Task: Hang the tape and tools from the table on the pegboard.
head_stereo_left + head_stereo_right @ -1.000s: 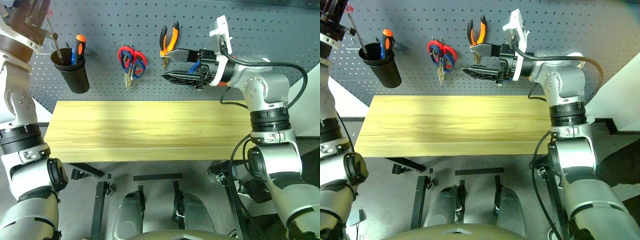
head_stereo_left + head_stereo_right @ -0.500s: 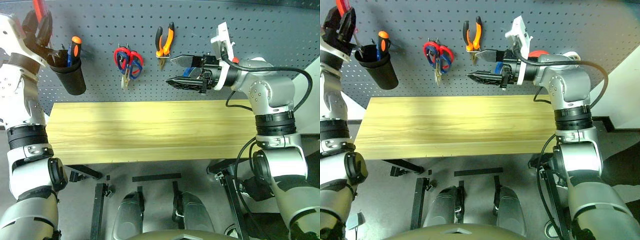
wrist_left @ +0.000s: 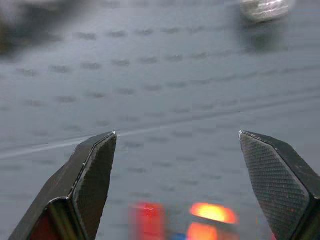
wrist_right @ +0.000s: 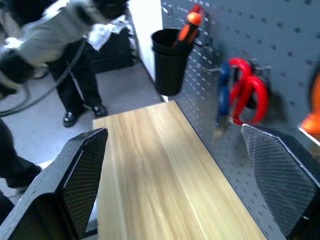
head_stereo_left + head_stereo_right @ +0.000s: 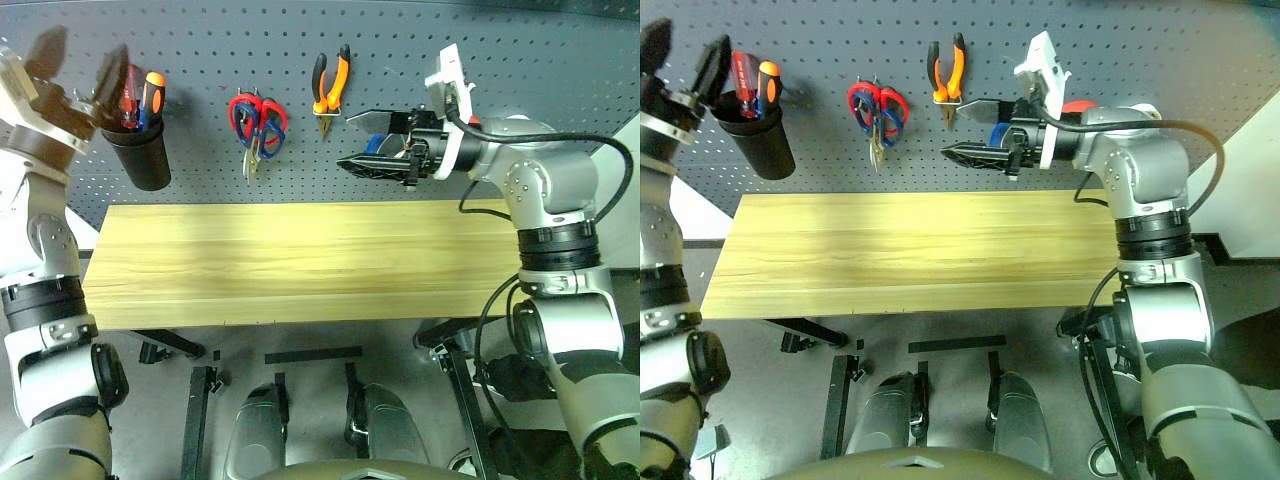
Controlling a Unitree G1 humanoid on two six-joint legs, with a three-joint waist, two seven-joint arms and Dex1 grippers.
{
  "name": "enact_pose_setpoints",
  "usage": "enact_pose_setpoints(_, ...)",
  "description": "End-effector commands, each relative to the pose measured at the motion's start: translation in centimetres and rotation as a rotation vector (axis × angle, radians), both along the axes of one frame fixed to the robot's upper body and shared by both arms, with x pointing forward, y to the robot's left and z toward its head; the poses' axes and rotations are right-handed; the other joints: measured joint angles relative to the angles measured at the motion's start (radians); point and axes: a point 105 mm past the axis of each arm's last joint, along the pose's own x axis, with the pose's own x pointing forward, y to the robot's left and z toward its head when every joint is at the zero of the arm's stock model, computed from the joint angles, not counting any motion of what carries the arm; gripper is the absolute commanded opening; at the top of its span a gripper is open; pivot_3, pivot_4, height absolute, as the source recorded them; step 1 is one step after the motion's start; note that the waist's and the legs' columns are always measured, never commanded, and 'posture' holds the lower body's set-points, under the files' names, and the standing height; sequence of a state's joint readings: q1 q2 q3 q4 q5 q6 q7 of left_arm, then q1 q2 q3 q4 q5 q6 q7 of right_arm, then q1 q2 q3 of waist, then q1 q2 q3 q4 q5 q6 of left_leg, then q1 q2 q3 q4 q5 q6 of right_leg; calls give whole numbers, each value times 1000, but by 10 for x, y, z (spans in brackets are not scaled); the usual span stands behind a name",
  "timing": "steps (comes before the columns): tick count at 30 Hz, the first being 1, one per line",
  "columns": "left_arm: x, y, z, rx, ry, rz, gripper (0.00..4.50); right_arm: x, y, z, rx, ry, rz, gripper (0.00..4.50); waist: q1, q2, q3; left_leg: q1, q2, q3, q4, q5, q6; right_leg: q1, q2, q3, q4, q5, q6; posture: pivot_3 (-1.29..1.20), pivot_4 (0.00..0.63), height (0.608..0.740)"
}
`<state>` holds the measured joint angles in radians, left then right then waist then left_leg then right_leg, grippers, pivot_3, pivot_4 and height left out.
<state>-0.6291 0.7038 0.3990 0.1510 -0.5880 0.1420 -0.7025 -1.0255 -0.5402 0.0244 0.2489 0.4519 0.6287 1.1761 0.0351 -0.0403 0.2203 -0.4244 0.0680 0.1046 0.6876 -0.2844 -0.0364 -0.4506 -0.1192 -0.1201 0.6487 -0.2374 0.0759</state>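
Slim red-handled screwdriver [image 5: 743,72] upright in black cup [image 5: 764,141], apparently released

On the pegboard [image 5: 560,40]: 2 scissors [image 5: 260,122], 1 pliers [image 5: 331,88], 1 cup [image 5: 140,150] w/ 2 screwdrivers [image 5: 150,98].

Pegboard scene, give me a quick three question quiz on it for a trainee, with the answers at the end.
1. True or false: the pliers lie on the table.
2. What holds the red-handled screwdriver?
A. a wire hook
B. the black cup
C. the left gripper
3. Are the right gripper jaws open or shut?

Key: 1 false, they hang on the pegboard. 2 B. 3 open.
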Motion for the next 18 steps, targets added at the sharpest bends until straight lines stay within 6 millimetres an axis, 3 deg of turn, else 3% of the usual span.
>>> enact_pose_setpoints(1, -25, -29, -22, 135, 142, -204, 4150, 0, -21, -5, -23, 1, -40, 4500, 2, 0, 0, 0, 0, 0, 0, 0, 0, 0, 0, 0, 0, 0, 0, 90, 130, 740)
enact_pose_setpoints(6, -50, -57, -92, 243, 389, -391, 4150, -1, -54, -45, -61, 103, -92, 4500, 7, 1, -1, 6, 0, 0, 0, 0, 0, 7, 0, 0, -2, 0, 0, 61, 140, 740)
enact_pose_setpoints(8, -54, -63, -109, 281, 438, -412, 4150, -1, -61, -57, -70, 127, -108, 4500, 6, 1, -1, 8, 0, 0, 0, -1, 1, 10, 0, 0, -3, 0, 0, 52, 142, 740)
enact_pose_setpoints(11, -53, -68, -120, 293, 447, -413, 4150, 0, -62, -68, -71, 134, -131, 4500, 2, 2, -1, 10, 0, 0, 0, -1, 1, 10, 0, 1, -2, 0, 0, 45, 147, 740)
enact_pose_setpoints(18, -45, -64, -131, 284, 443, -401, 4150, 1, -38, -58, -31, 123, -96, 4500, -20, 4, -1, 15, 0, 2, -1, -1, 1, 11, 0, 3, -1, 0, 0, 75, 170, 740)
